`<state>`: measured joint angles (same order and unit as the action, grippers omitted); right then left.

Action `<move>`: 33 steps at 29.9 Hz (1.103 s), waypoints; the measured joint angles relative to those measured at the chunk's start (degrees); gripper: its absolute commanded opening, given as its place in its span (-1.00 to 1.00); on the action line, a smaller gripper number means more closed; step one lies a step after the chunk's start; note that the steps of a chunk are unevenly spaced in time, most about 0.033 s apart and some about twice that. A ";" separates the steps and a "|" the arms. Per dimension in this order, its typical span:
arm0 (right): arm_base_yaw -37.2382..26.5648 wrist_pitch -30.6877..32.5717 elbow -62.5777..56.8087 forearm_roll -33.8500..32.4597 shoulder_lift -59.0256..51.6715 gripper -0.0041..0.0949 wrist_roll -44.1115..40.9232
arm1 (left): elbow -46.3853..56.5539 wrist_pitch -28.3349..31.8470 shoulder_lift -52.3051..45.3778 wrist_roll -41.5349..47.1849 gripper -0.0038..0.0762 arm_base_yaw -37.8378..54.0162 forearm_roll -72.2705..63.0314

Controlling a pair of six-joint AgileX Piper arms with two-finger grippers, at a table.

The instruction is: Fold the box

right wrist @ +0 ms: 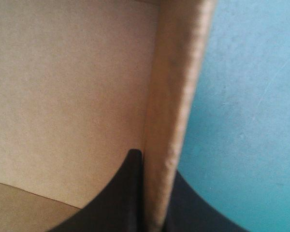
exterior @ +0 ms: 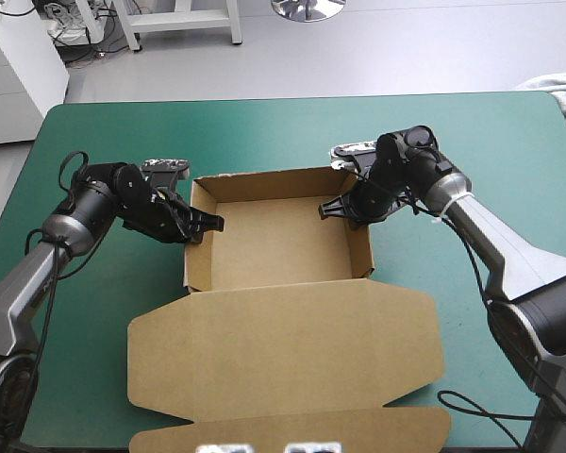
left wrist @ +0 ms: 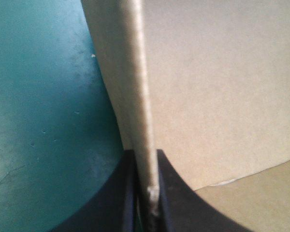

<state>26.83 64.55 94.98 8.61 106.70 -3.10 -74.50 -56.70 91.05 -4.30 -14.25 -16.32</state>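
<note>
The brown box stands at the middle of the teal-green table as an open tray. Its four walls are raised and its lid lies flat toward the table's near edge. The left jaws are all but closed on the tray's left wall, toward its far end, the board's edge pinched between the black fingers. The right jaws clamp the right wall the same way, one finger inside the tray and the other outside over the table.
</note>
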 measured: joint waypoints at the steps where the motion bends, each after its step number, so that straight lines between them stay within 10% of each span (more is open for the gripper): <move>1: 0.00 0.00 -0.40 0.00 0.00 -0.94 -0.20 | -0.06 -0.21 0.60 0.12 -0.93 -0.13 0.00; 17: -0.13 -4.29 -7.06 0.35 -1.23 -0.94 -3.25 | -4.74 0.93 8.09 5.78 -0.93 -6.75 10.27; 22: -0.13 -4.29 -7.06 0.17 -1.23 -0.61 -3.12 | -5.39 0.20 8.50 5.78 -0.85 -6.80 10.39; 27: 0.17 -4.30 -7.31 0.37 -1.12 -0.01 -3.03 | -6.56 -0.91 8.91 5.22 -0.57 -7.10 10.58; 33: 0.55 -3.57 -6.35 0.47 -1.01 0.04 -3.14 | -6.69 -0.92 9.81 3.74 0.10 -7.36 9.75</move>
<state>27.39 60.99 88.63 9.09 105.69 -6.24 -81.18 -57.62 100.86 -0.55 -21.61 -6.57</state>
